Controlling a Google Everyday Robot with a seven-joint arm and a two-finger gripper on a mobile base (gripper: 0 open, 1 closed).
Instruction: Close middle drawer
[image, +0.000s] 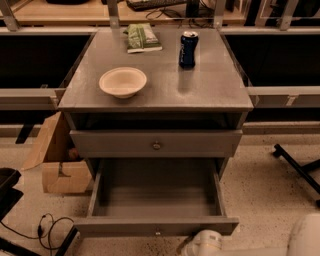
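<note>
Middle drawer (155, 226): stood pulled far out.
Your gripper (204, 245): sat just before the drawer's front, right of its knob (158, 232).
Grip: you could not tell.

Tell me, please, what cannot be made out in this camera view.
- gripper: cut off by the bottom edge of the camera view; only the white arm shows below the middle drawer's front.
- anything below the middle drawer: hidden by its open box.
- space under the cabinet top: too dark.
- can label: too small to read.
</note>
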